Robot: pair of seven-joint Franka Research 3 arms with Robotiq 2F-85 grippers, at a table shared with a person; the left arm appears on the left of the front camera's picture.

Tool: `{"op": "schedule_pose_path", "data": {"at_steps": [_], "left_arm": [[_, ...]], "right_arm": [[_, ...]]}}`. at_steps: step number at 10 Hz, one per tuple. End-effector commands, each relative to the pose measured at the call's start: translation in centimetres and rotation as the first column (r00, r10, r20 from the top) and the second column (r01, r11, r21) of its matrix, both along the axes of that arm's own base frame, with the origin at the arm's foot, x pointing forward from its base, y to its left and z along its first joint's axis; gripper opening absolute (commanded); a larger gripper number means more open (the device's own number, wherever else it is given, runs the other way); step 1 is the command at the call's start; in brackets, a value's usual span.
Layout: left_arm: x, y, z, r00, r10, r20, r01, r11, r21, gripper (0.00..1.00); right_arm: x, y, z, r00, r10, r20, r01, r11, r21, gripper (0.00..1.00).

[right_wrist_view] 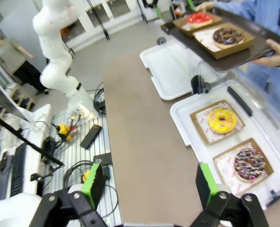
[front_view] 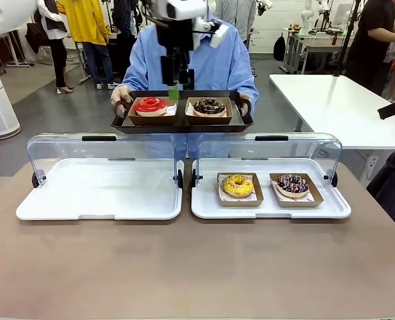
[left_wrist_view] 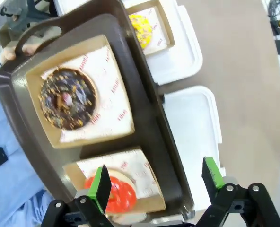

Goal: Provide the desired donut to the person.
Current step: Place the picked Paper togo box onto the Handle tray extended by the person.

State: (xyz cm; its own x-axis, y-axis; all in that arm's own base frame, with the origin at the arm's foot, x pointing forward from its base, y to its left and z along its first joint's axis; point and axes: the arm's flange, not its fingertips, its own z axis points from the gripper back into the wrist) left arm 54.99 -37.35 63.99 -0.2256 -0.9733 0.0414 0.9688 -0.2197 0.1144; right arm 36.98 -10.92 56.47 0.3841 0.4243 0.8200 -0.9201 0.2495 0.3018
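Two donuts remain in the near case on the table: a yellow-iced donut (front_view: pixel 238 185) and, at its 3 o'clock, a sprinkled chocolate donut (front_view: pixel 292 184), each in a cardboard tray on the right white case (front_view: pixel 271 208). The left white case (front_view: pixel 101 200), at 9 o'clock from it, has its lid up. The right gripper (right_wrist_view: pixel 149 182) hangs over the brown table (right_wrist_view: pixel 144 142) with its fingers spread and nothing between them, the two cased donuts at its 9 o'clock.

Farther across, the person (front_view: pixel 214 63) holds a dark serving tray (front_view: pixel 182 121) by both handles. On it sit a red-glazed donut (front_view: pixel 151 105) and, at its 3 o'clock, a chocolate donut (front_view: pixel 209 106), each in its own cardboard tray. The left gripper (left_wrist_view: pixel 156 182) is above that tray, fingers wide apart and empty, the red donut just under one green pad (left_wrist_view: pixel 102 187).

Delivery looks made, so the step in hand is probably the retreat. To do it well, the left arm should lift straight up before swinging back toward 6 o'clock, so the pads do not catch the cardboard edge or tip a tray held only by hands. Slow motion matters, since the person could shift.
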Motion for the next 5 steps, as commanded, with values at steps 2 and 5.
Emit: {"op": "schedule_pose_path", "data": {"at_steps": [2,5], "left_arm": [[-7.3,9.9,-5.0,0.999,0.029,-0.034,-0.030,0.999,-0.035,1.00],[-9.5,14.8,-5.0,0.997,0.078,0.009,-0.077,0.996,-0.033,1.00]], "right_arm": [[0.0,0.2,0.0,1.000,0.011,0.011,-0.011,1.000,0.017,1.00],[0.0,0.2,0.0,1.000,0.011,0.011,-0.011,1.000,0.017,1.00]]}}
